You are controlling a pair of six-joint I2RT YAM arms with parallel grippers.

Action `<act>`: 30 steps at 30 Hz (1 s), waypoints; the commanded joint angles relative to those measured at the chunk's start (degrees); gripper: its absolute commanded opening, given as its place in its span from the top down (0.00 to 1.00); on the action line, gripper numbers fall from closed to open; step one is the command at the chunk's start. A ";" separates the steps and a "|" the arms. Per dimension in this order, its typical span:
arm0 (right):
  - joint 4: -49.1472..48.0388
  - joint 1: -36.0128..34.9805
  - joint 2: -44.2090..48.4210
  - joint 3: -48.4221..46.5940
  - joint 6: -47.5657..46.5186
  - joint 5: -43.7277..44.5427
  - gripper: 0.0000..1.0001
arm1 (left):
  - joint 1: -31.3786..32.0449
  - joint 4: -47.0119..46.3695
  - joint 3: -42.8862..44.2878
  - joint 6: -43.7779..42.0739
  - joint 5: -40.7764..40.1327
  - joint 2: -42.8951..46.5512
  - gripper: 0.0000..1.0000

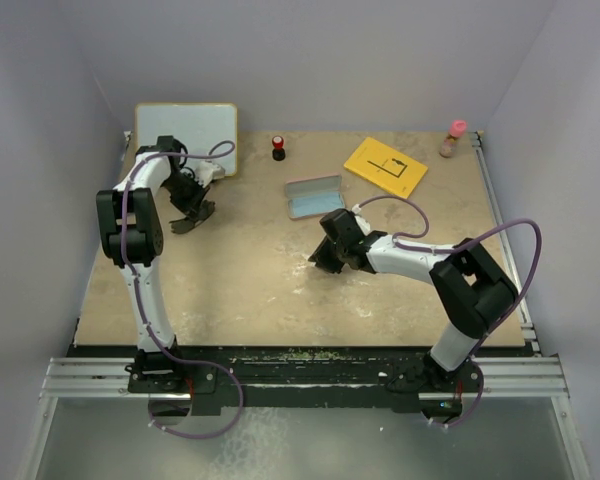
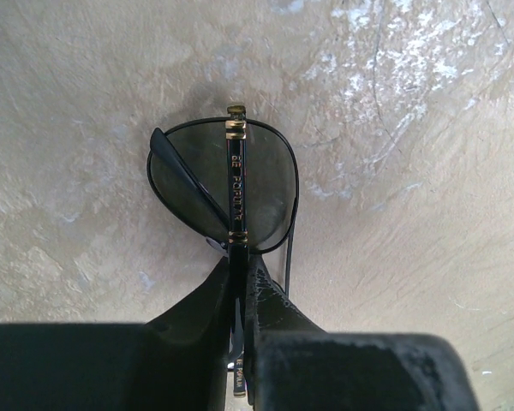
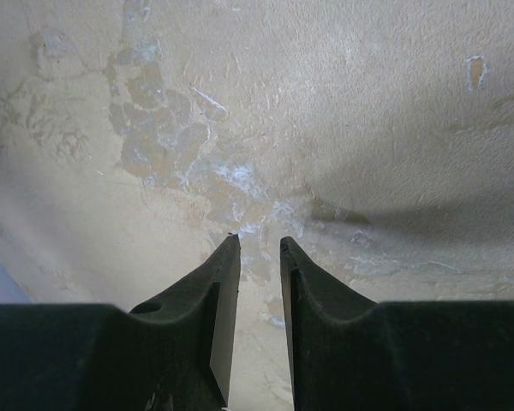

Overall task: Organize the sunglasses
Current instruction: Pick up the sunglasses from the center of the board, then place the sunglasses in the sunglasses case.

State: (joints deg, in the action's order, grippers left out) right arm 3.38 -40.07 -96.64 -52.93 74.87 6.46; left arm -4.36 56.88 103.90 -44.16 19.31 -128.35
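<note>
The left gripper (image 2: 240, 261) is clamped on the folded sunglasses (image 2: 261, 184) by one arm. The right gripper (image 3: 255, 247) holds nothing, jaws narrowly parted.

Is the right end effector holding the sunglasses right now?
No, the right end effector has only bare table between its fingers; the sunglasses are clamped in the left end effector.

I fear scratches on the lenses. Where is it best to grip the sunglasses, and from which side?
Grip the folded temple arm, coming from its tip end. It is a thin flat bar, so the jaws close on its two sides and stay off the lenses. The left gripper holds the sunglasses this way.
</note>
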 commanded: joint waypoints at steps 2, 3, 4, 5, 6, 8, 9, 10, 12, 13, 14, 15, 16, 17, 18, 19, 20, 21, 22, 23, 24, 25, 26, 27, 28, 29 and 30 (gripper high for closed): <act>1.21 0.35 1.98 -0.84 0.32 0.99 0.70 | 0.14 4.14 2.63 -0.61 3.36 0.82 0.96; 1.46 0.35 2.22 -1.15 0.09 1.08 0.70 | 0.14 5.07 3.35 -0.40 3.92 0.78 0.96; 1.91 0.34 2.50 -1.47 -0.08 1.10 0.70 | 0.08 6.13 4.27 -0.33 4.63 0.64 0.96; 2.36 0.34 2.85 -1.82 -0.14 1.10 0.70 | 0.12 7.41 5.47 -0.19 5.45 0.59 0.96; 2.87 0.31 3.38 -2.08 -0.30 1.10 0.70 | 0.14 8.82 6.71 -0.05 6.29 0.52 0.96; 4.00 0.27 5.14 -1.87 -0.07 1.56 0.70 | 0.23 11.62 9.53 0.10 8.25 0.60 0.96; 4.58 0.31 6.30 -1.38 0.28 2.06 0.70 | 0.37 12.58 10.88 0.24 9.13 0.86 0.96; 5.07 0.39 8.36 -0.86 0.74 3.12 0.70 | 0.57 13.10 11.85 0.32 9.81 1.21 0.96; 6.37 0.59 11.59 -0.10 0.84 4.72 0.70 | 1.49 13.67 13.28 0.30 10.47 2.25 0.96; 7.21 0.99 13.04 0.13 0.31 5.43 0.70 | 2.24 13.55 13.41 0.36 10.42 3.05 0.96; 8.59 1.56 14.44 -0.05 -0.23 6.31 0.69 | 3.30 13.36 13.49 0.38 10.37 3.79 0.96; 10.84 2.17 15.66 -0.44 -0.84 7.68 0.69 | 4.40 13.08 13.64 0.45 10.13 4.61 0.96; 12.94 3.01 16.89 -0.99 -1.61 9.14 0.68 | 5.84 12.65 14.07 0.88 9.87 5.48 0.96; 15.03 4.43 17.79 -1.55 -2.05 10.37 0.65 | 7.30 12.24 14.60 1.22 9.79 6.17 0.96; 17.03 5.96 18.62 -2.13 -2.52 11.27 0.63 | 8.66 11.61 15.11 1.49 9.89 6.81 0.96; 18.61 7.86 19.16 -2.52 -3.20 11.52 0.61 | 10.35 10.59 15.63 1.85 10.25 7.46 0.96; 19.70 9.68 19.42 -2.94 -4.25 11.44 0.59 | 11.42 9.35 16.01 2.45 10.80 8.07 0.96; 20.68 11.78 19.28 -3.58 -5.75 11.14 0.57 | 12.22 7.68 16.19 3.10 11.62 8.86 0.96; 21.23 13.54 18.46 -4.17 -7.34 10.86 0.55 | 13.03 5.78 16.18 3.99 12.09 9.37 0.96; 21.72 15.27 17.38 -5.37 -8.88 10.38 0.55 | 14.00 3.98 16.33 4.72 12.13 9.67 0.96; 22.05 16.84 15.89 -7.24 -10.37 10.01 0.55 | 15.00 2.09 16.95 5.43 11.54 9.67 0.96; 21.69 18.00 14.44 -8.41 -11.94 9.72 0.54 | 16.16 0.52 17.79 6.17 10.44 9.49 0.96; 21.25 19.09 12.65 -9.81 -13.64 9.19 0.54 | 17.35 -1.04 19.19 7.05 9.20 8.99 0.96; 20.61 19.94 10.79 -11.25 -14.91 8.59 0.54 | 18.39 -1.64 21.04 7.87 8.72 8.12 0.96; 19.61 20.70 8.69 -13.02 -17.26 7.75 0.54 | 19.14 -1.68 23.00 8.67 8.97 7.13 0.96; 19.26 21.22 6.14 -15.15 -18.57 7.62 0.54 | 19.93 -1.59 24.84 9.44 9.39 6.10 0.96; 19.22 21.48 3.68 -17.18 -19.59 8.13 0.55 | 20.62 -1.66 26.28 10.09 9.41 5.14 0.96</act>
State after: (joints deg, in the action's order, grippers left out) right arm 22.83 -19.79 -86.74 -62.94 63.33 14.06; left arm 14.52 60.01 123.13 -38.09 27.81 -122.76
